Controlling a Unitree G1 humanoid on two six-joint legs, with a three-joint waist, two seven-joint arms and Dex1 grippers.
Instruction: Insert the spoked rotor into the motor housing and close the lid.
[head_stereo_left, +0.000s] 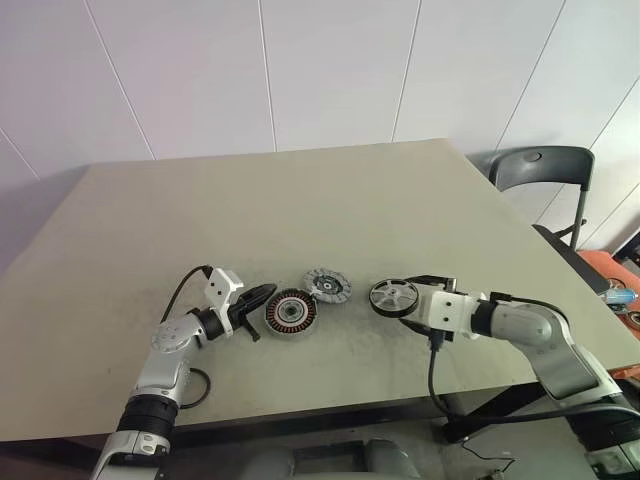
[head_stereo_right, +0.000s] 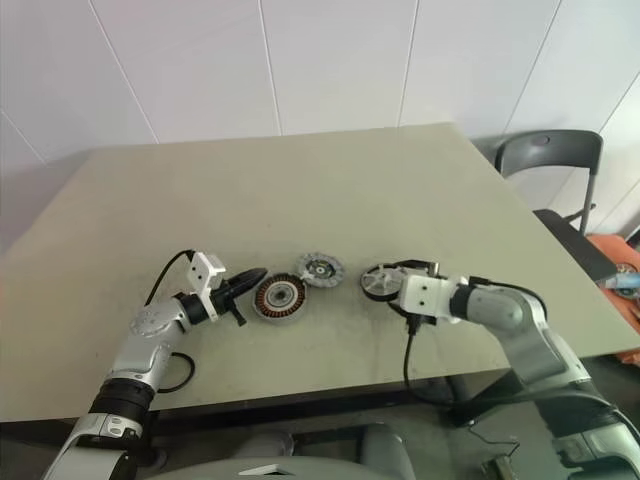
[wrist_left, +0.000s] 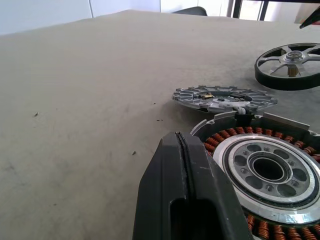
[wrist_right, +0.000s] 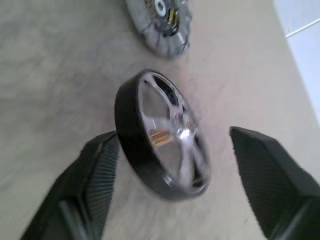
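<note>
i see the motor housing (head_stereo_left: 291, 314) on the table (head_stereo_left: 330, 190), left gripper (head_stereo_left: 262, 297) shut, touching its rim. flat grey lid (head_stereo_left: 326, 285) lies between housing and spoked rotor (head_stereo_left: 393, 297). right gripper (wrist_right: 172, 165) wide, straddling rotor.

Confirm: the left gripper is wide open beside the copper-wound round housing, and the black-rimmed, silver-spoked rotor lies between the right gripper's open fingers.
Wrong: the left gripper is shut, as the left wrist view shows. It is beside the copper-wound round housing, and the black-rimmed, silver-spoked rotor lies between the open fingers of the right gripper.
</note>
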